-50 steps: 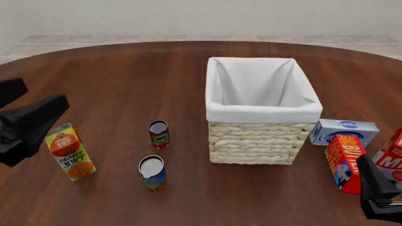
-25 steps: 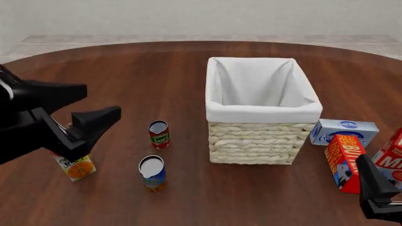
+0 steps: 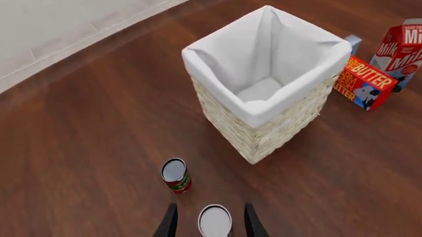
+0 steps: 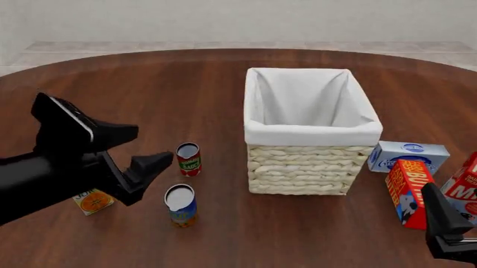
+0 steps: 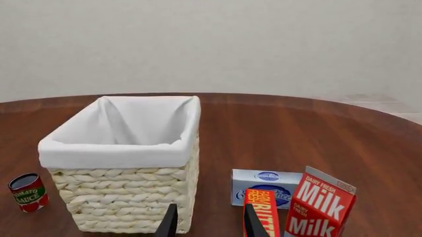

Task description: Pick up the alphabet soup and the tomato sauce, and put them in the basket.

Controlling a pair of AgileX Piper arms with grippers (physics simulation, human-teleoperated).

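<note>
The left gripper [image 4: 142, 146] reaches rightward, jaws spread, above the upright alphabet soup [image 4: 181, 204]. Just behind it, the tomato sauce [image 4: 189, 159] stands upright, left of the basket [image 4: 311, 134]. The right gripper [image 5: 206, 219] hovers parted, low.

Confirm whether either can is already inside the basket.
No. The basket shows only its white lining, while the alphabet soup and the tomato sauce both stand on the table beside it.

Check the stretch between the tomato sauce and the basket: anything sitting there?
Nothing: only bare table separates the tomato sauce from the basket, clearest in the front view.
</note>
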